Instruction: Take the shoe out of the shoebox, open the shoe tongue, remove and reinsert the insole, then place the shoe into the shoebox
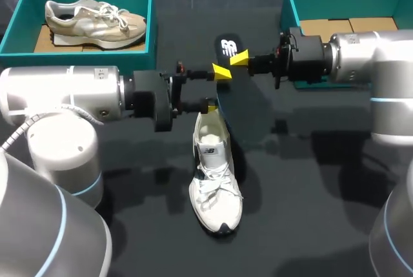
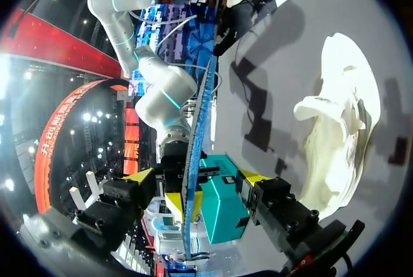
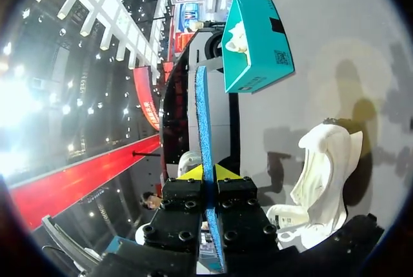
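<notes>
The white shoe [image 1: 215, 180] lies on the dark table, toe toward the near edge; it also shows in the wrist views as the white shoe [image 2: 339, 128] and the white shoe [image 3: 322, 174]. Above its heel the insole [image 1: 242, 99], black on top and blue underneath, is held up roughly flat. My right gripper [image 1: 240, 57] is shut on the insole's far end; its wrist view has the blue insole [image 3: 201, 122] clamped in the right gripper [image 3: 210, 174]. My left gripper [image 1: 216, 90] is open, its fingers on either side of the insole [image 2: 193, 161] without touching it, as seen at the left gripper [image 2: 197, 177].
A teal shoebox [image 1: 152, 25] at the back left holds a beige shoe [image 1: 93, 22]. A second teal shoebox [image 1: 290, 6] at the back right shows only its cardboard floor, partly hidden behind my right arm. Dark table surface surrounds the white shoe.
</notes>
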Controlling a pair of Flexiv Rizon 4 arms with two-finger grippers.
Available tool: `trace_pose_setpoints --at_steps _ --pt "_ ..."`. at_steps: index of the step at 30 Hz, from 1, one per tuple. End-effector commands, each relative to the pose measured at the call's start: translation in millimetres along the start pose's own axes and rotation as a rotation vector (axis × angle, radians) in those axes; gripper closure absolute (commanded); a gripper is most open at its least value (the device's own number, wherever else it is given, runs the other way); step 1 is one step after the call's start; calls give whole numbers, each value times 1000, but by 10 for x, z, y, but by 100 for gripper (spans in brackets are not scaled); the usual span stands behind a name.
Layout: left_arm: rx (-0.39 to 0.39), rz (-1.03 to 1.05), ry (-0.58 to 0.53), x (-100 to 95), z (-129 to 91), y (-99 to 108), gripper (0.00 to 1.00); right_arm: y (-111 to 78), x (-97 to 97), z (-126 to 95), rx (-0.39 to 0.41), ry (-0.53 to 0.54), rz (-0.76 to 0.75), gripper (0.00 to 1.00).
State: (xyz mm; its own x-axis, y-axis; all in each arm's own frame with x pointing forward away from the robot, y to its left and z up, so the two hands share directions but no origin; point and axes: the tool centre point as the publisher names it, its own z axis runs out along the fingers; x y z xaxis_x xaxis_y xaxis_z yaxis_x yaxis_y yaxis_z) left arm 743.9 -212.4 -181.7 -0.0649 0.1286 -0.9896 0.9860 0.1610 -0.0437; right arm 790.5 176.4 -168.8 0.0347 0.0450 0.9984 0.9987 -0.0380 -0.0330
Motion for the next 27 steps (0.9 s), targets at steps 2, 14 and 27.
trace_pose_setpoints --at_steps 2,14,27 --pt "-10 2 2 -3 143 76 31 17 -9 55 -7 -3 4 100" --pt "-14 17 19 38 242 147 58 34 -15 65 -19 -2 8 100" --pt "0 21 6 13 243 132 73 40 -42 54 -23 6 15 100"
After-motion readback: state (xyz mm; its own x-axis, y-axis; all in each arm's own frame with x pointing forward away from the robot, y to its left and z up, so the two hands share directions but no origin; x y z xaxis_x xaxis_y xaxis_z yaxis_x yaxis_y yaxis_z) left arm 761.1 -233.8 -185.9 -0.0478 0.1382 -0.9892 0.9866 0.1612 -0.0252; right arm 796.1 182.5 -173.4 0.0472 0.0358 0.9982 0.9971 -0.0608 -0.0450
